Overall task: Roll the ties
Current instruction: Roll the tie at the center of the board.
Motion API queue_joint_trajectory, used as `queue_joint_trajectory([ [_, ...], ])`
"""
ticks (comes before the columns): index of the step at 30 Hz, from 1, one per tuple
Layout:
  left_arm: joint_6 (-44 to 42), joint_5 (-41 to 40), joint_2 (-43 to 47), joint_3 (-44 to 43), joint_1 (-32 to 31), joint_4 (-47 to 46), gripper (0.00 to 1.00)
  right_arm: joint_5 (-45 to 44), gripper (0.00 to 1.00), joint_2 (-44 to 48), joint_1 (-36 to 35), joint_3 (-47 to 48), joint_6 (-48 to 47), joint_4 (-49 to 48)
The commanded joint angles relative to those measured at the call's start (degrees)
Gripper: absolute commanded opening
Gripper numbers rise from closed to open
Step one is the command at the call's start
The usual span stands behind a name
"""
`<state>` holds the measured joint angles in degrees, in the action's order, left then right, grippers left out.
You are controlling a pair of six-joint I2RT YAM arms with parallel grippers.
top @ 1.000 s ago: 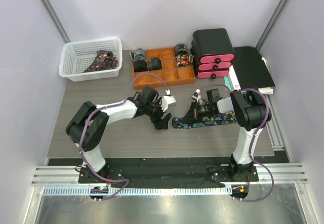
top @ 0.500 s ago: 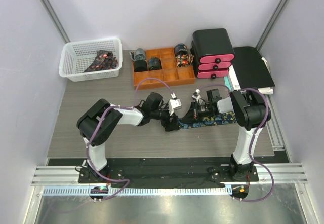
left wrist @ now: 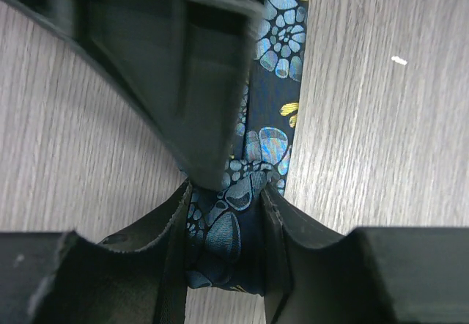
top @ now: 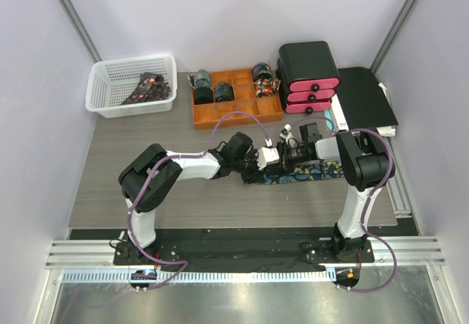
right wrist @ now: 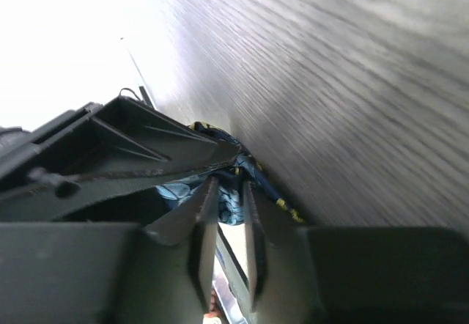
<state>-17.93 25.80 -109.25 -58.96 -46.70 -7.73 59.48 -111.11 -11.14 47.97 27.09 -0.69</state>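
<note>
A dark navy tie with a blue-gold floral pattern (top: 316, 174) lies flat on the table between the arms. My left gripper (top: 277, 163) reaches right to its left end and is shut on a bunched fold of the tie (left wrist: 282, 38), with the fabric pinched between its fingers (left wrist: 176, 251). My right gripper (top: 289, 150) is right against it, with its fingers close together on the same fabric (right wrist: 233, 186). One right finger shows as a large black shape in the left wrist view (left wrist: 183, 75). The rest of the fold is hidden by both grippers.
An orange divided tray (top: 242, 113) holds several rolled ties at the back. A white basket (top: 102, 93) with loose ties stands at the back left. A black-and-pink drawer unit (top: 309, 75) and a black folder (top: 365, 97) are at the back right.
My left arm has moved a short way right to the tie and has closed on it beside the right gripper. The right arm has barely moved.
</note>
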Motion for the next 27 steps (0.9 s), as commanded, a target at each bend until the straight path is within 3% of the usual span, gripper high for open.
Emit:
queue_joint_trajectory([
  [1,-6.8,-10.2,-0.8,-0.2,-1.2,15.6,0.25,-3.9,0.31,5.4,2.0,3.7,-3.6,8.3],
  [7,-8.2,-11.0,-1.8,-1.6,-2.0,19.0,0.29,-1.1,0.44,6.9,0.9,3.7,-0.2,7.9],
  [19,-8.3,-9.4,-3.1,-3.8,-2.0,20.3,0.31,-2.3,0.49,2.9,-4.6,1.3,3.4,-1.2],
  [21,-8.1,-9.0,-3.5,-4.1,-1.9,20.4,0.32,-2.4,0.44,1.4,-5.2,1.0,4.0,-3.2],
  [22,-8.0,-9.0,-3.5,-4.2,-2.0,20.6,0.32,-2.5,0.3,0.7,-5.3,0.8,4.6,-3.8],
  [25,-8.0,-9.2,-3.4,-4.1,-2.0,20.6,0.34,-2.7,0.02,-0.9,-4.8,0.7,4.6,-4.4],
  [27,-7.8,-8.9,-2.7,-3.4,-1.6,20.5,0.36,-2.5,0.01,-1.3,-4.2,0.3,4.5,-4.3],
])
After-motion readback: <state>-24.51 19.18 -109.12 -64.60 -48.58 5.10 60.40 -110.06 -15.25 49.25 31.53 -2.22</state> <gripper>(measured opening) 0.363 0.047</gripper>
